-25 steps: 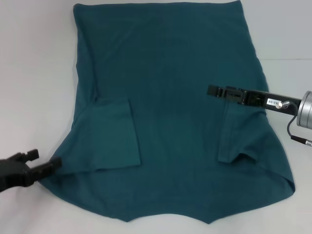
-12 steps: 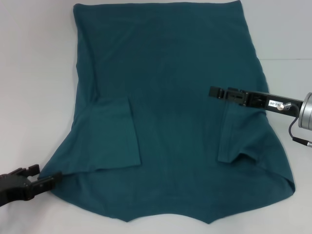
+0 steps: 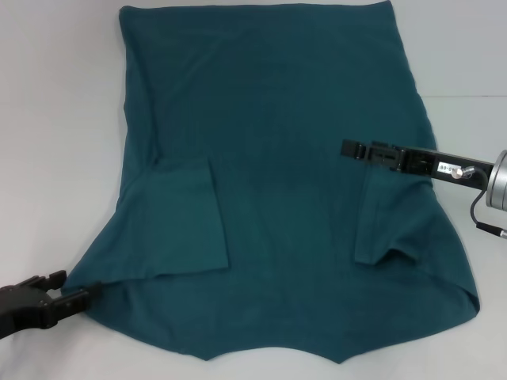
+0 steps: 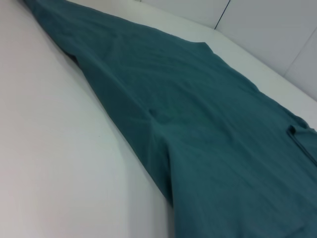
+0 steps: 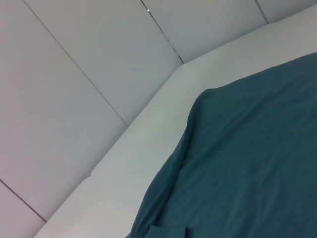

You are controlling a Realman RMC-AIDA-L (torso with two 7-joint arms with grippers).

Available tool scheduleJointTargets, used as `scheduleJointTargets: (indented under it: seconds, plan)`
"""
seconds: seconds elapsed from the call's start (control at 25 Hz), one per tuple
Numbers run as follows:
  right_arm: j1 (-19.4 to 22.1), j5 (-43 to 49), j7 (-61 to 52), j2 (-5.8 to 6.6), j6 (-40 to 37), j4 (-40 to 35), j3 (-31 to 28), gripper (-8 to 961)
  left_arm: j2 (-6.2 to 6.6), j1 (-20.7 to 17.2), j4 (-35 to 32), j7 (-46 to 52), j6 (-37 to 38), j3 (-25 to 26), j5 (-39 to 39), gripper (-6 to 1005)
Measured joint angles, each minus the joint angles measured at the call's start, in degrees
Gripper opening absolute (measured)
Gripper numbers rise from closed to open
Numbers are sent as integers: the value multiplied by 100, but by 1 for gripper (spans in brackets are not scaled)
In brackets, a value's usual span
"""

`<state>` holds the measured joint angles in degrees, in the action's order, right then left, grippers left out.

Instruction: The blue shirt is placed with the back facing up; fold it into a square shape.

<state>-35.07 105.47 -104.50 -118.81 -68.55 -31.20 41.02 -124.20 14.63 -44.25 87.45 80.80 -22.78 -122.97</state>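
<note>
**Operator:** Viewing the head camera, I see the blue shirt (image 3: pixel 277 182) spread flat on the white table (image 3: pixel 55 119). It fills the centre of the frame from the top edge to the bottom edge, with both sleeves folded inward onto the body.

**Supervisor:** Left gripper status?

**Operator:** I see the left gripper (image 3: pixel 75 294) at the lower left of the frame, its tips at the shirt's lower-left corner. Its fingers are open, not clenched on the cloth.

**Supervisor:** Right gripper?

**Operator:** I see the right gripper (image 3: pixel 347 148) at centre right, reaching in from the right edge above the shirt, just over the folded right sleeve. Its finger state is not discernible.
</note>
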Motion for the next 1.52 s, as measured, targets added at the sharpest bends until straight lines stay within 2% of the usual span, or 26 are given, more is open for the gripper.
scheduleJointTargets:
  seconds: [0.24,0.44,0.68,0.88,1.2,1.4,1.52]
  plan:
    - [9,0,-11,9,-9,0,-16,941,4,20,-4,115,-182,18,-20,829]
    - [8,0,-13,9,0,0,-5,941,10,37,-15,161,-235,31,-116,609]
    - [-5,6,-43,13,0,0,29,941,10,50,-6,192,-265,37,-131,400]
    - [5,25,-44,16,0,0,29,941,13,67,-6,214,-267,37,-149,173]
    - [86,35,-50,47,-92,3,31,941,19,70,-31,259,-244,69,-157,16]
    - [189,146,-182,143,-341,7,38,940,30,23,-83,303,-176,204,-157,17]
    - [252,430,-517,256,-485,-1,38,940,36,14,-85,305,-68,277,-157,18]
